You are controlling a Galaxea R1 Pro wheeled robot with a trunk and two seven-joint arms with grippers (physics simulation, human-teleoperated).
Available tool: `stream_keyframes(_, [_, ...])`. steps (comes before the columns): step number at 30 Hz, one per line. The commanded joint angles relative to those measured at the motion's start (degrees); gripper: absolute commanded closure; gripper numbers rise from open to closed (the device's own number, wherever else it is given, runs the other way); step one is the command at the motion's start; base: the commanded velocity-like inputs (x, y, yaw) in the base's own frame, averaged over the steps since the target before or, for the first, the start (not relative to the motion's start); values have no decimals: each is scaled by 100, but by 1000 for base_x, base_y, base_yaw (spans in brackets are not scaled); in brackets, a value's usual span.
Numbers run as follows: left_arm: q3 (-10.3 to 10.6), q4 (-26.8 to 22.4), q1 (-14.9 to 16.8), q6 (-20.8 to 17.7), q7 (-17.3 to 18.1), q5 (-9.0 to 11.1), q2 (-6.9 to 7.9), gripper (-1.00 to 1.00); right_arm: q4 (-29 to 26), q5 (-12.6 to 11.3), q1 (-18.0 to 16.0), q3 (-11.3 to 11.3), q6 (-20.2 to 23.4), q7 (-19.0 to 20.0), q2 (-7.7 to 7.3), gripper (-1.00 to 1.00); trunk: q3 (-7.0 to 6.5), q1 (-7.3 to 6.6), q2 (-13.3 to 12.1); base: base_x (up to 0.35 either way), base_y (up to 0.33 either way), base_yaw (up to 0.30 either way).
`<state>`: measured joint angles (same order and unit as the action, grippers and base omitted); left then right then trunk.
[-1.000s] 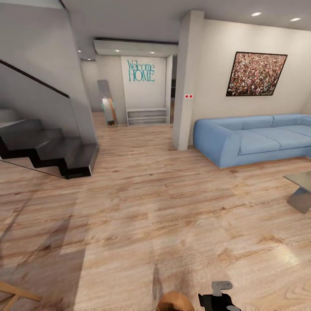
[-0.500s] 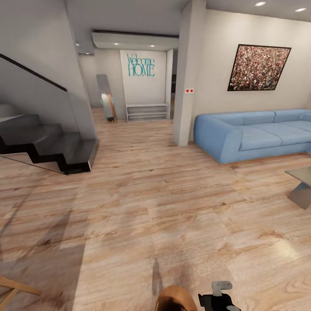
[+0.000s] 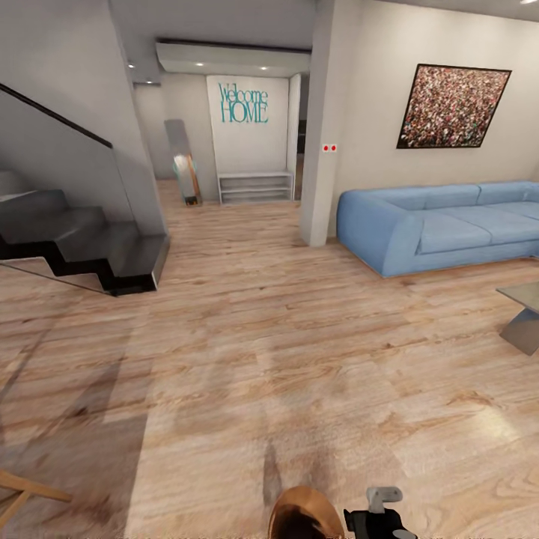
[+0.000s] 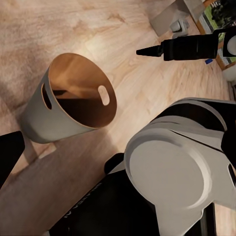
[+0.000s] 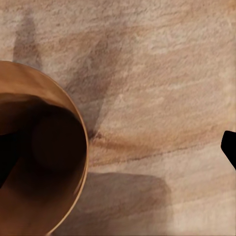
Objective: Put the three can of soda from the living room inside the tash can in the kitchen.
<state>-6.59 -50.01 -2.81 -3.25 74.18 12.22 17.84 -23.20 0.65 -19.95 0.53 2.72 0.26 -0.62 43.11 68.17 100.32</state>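
Place: living room, with a plank floor [image 3: 247,352], a blue sofa [image 3: 442,224] ahead to the right and dark stairs [image 3: 90,247] to the left.
Trash can: the trash can [image 3: 302,516] is close in front of the robot at the low edge of the head view. It is on or just over the floor, and I cannot tell which.
Long axis: the axis looks near upright, with the mouth open upward and the dark inside showing in the right wrist view.
Right gripper: the right gripper [image 3: 378,515] is just beside the trash can, on its right. Its fingers are spread wide and it carries nothing.
Left gripper: one dark finger [image 4: 7,156] is near the trash can's wall. I cannot tell whether the gripper is spread or clenched.
Nearer arm: the right arm seems nearer, as its camera looks almost straight down beside the rim.
Which way: from the right gripper the mouth lies a short way toward the robot's left.
Soda cans: their place cannot be told from here. The low desk [image 3: 524,318] by the sofa, off to the right, is a likely spot, though that is only a guess.
Next move: probably a turn to the right toward that desk, so the trash can's nearness to both arms matters for any drop.
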Motion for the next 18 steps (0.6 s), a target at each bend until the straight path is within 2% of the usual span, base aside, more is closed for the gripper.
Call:
stream_keyframes(1, [0, 0, 0, 0, 0, 0, 0, -100, 0, -1, 0, 0, 0, 0, 0, -100, 10, 0, 0, 0, 0, 0])
stream_keyframes(18, [0, 0, 0, 7, 0, 0, 0, -100, 2, 4, 0, 0, 9, 0, 0, -100, 168, 0, 0, 0, 0, 0])
